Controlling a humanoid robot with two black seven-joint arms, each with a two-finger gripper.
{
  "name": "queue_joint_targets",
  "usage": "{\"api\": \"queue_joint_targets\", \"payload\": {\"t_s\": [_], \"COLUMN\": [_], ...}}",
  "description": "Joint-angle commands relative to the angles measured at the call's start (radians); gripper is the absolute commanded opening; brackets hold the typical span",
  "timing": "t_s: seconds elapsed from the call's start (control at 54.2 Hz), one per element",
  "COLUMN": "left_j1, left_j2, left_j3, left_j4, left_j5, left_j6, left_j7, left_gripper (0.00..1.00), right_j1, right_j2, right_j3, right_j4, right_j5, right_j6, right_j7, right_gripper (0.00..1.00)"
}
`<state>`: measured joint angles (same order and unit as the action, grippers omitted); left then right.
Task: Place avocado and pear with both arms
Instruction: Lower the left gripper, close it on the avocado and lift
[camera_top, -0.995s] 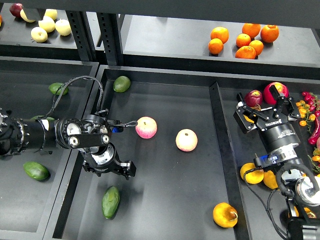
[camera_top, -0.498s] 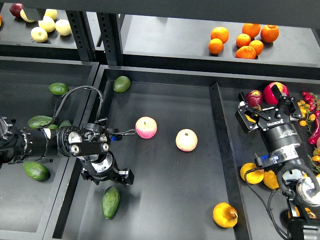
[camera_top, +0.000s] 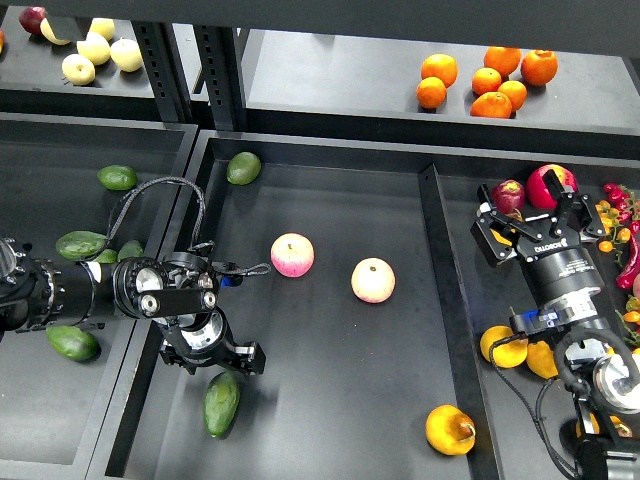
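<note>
A view from the robot's head looks down on black trays of fruit. In the wide middle tray (camera_top: 330, 200), the elongated, glossy dark green avocado (camera_top: 221, 403) lies near the front left corner, and the plump yellow-orange pear (camera_top: 450, 430) with its brownish stem end lies near the front right corner. Both rest freely on the tray floor, well apart. Two pink-and-yellow round apples (camera_top: 293, 255) sit between them, farther back.

The black left gripper (camera_top: 235, 357) hovers just above and behind the avocado, close but apparently not touching; its fingers are seen dark and end-on, so whether they are spread or closed cannot be told. The black right gripper (camera_top: 528, 222) sits over the right-hand tray, its jaws spread and empty, near a red-purple fruit (camera_top: 507, 196) and well away from the pear.

Likely risks: the avocado looks smooth and rounded, so fingers closing off-centre could squirt it sideways toward the tray wall (it lies close to the left rim). The loose black cable (camera_top: 160, 190) looping off the left arm could snag. The right arm has far to travel and might brush the orange fruit beside it.
</note>
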<state>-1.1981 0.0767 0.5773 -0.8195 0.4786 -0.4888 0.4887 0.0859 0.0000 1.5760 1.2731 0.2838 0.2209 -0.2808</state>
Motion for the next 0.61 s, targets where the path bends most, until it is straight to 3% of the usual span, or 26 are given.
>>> {"api": "queue_joint_targets", "payload": {"t_s": [0.0,0.35,0.59], "left_j1": [0.006,0.022,0.029], "left_j2": [-0.002,-0.017,-0.023], "left_j3": [0.0,0.0,0.0], "left_j4": [0.0,-0.001,0.002], "left_j5": [0.0,-0.002,-0.003], "left_j6": [0.0,0.0,0.0], "left_j7": [0.0,0.0,0.0], "left_gripper": [0.99,0.97,0.89], "right_j1": [0.0,0.002,0.002], "right_j2": [0.0,0.0,0.0], "right_j3": [-0.001,-0.001,0.001], "right_j4": [-0.003,-0.012,-0.011], "right_j5": [0.0,0.0,0.0], "right_j6": [0.0,0.0,0.0], "right_j7": [0.0,0.0,0.0], "right_gripper": [1.0,1.0,1.0]}}
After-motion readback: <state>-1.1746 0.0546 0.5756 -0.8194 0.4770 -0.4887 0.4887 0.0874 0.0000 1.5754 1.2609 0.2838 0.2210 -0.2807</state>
